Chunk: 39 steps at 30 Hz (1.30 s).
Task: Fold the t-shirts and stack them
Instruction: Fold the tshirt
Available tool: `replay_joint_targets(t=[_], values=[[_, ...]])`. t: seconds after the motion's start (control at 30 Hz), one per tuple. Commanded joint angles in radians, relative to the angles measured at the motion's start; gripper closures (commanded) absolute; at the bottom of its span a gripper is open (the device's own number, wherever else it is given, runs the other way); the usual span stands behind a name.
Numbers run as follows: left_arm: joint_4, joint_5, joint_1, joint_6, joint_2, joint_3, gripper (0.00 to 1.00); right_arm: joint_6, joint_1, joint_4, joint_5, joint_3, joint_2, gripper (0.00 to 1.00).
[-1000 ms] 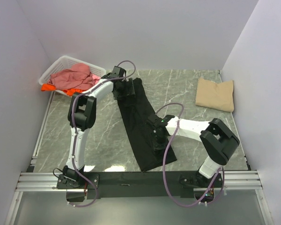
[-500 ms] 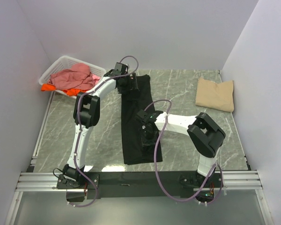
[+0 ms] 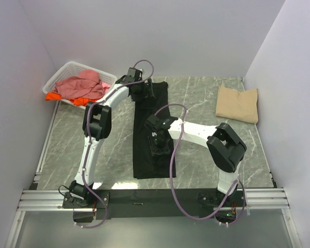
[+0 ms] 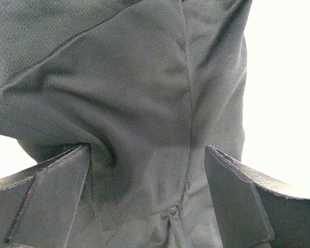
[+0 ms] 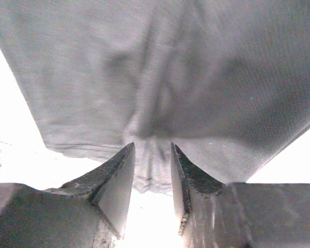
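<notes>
Basket (image 3: 59, 76) back-left, tan shirt (image 3: 237, 104) back-right, both apart from black shirt (image 3: 142, 160).

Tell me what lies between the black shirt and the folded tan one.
Nothing: bare table between black shirt and tan shirt, as the top external view shows.

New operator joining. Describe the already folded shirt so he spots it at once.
On the grey marble table, look to the far right corner, beside the right wall. The tan t-shirt lies there alone, folded into a flat squarish pad. The black t-shirt is a long strip mid-table, and the pink t-shirt and orange t-shirt are heaped in the white basket.
</notes>
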Motion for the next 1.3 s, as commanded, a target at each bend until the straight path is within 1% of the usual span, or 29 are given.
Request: replay_joint_targets(t=[0.0,0.07,0.1,0.17,0.2,0.23,0.27,0.3,0.33,0.37,0.4,0.43,0.47,0.5,0.53,0.57,0.6,0.63,0.7,0.87,1.0,1.13,1.27], values=[[-0.026,-0.006,0.013,0.001,-0.039,0.092,0.01,-0.055,0.006,-0.061,0.049,0.098,-0.036,0.58],[-0.026,-0.012,0.029,-0.005,-0.088,0.106,0.01,-0.07,0.005,-0.105,0.071,0.129,-0.052,0.58],[-0.014,-0.024,0.032,-0.005,-0.111,0.082,0.01,-0.07,0.006,-0.116,0.082,0.13,-0.074,0.57],[0.0,-0.048,0.038,0.0,-0.206,0.024,0.01,-0.068,0.006,-0.128,0.1,0.112,-0.102,0.56],[0.012,-0.077,0.039,-0.002,-0.244,-0.062,0.01,-0.067,0.006,-0.127,0.102,0.098,-0.129,0.56],[0.018,-0.091,0.039,-0.003,-0.326,-0.119,0.01,-0.062,0.006,-0.121,0.099,0.08,-0.144,0.56],[0.03,-0.105,0.039,-0.006,-0.373,-0.18,0.01,-0.052,0.006,-0.106,0.099,0.033,-0.16,0.55],[0.044,-0.111,0.039,-0.02,-0.42,-0.322,0.01,-0.044,0.006,-0.096,0.097,0.005,-0.186,0.55],[0.073,-0.116,0.039,-0.031,-0.515,-0.396,0.01,-0.035,0.006,-0.083,0.094,-0.024,-0.201,0.55],[0.083,-0.125,0.036,-0.043,-0.564,-0.473,0.01,-0.015,0.006,-0.064,0.097,-0.082,-0.217,0.55],[0.09,-0.134,0.035,-0.067,-0.611,-0.613,0.01,-0.001,0.006,-0.06,0.105,-0.112,-0.249,0.55],[0.09,-0.15,0.026,-0.077,-0.698,-0.68,0.01,0.008,0.009,-0.047,0.108,-0.162,-0.267,0.55],[0.093,-0.157,0.019,-0.095,-0.739,-0.746,0.01,0.031,0.009,-0.041,0.115,-0.189,-0.287,0.55],[0.095,-0.162,0.012,-0.104,-0.781,-0.867,0.02,0.043,0.011,-0.035,0.125,-0.215,-0.328,0.55],[0.096,-0.167,0.003,-0.114,-0.851,-0.922,0.02,0.057,0.009,-0.027,0.126,-0.239,-0.348,0.55],[0.097,-0.17,-0.023,-0.121,-0.884,-0.973,0.02,0.082,0.008,-0.017,0.135,-0.288,-0.365,0.55],[0.092,-0.173,-0.039,-0.141,-0.913,-1.059,0.02,0.094,0.008,-0.009,0.138,-0.308,-0.396,0.55],[0.087,-0.179,-0.057,-0.152,-0.963,-1.096,0.02,0.106,0.009,-0.001,0.14,-0.33,-0.407,0.55],[0.075,-0.185,-0.108,-0.192,-1.011,-1.192,0.02,0.128,0.009,0.016,0.14,-0.374,-0.427,0.55],[0.061,-0.185,-0.183,-0.275,-1.145,-1.357,0.02,0.133,0.006,0.065,0.137,-0.416,-0.421,0.53],[0.026,-0.203,-0.211,-0.302,-1.217,-1.438,0.02,0.126,0.006,0.105,0.115,-0.436,-0.392,0.53],[0.0,-0.211,-0.217,-0.322,-1.293,-1.489,0.02,0.123,0.005,0.131,0.096,-0.448,-0.384,0.53],[-0.022,-0.219,-0.218,-0.338,-1.329,-1.512,0.02,0.125,0.006,0.148,0.065,-0.466,-0.352,0.53]])
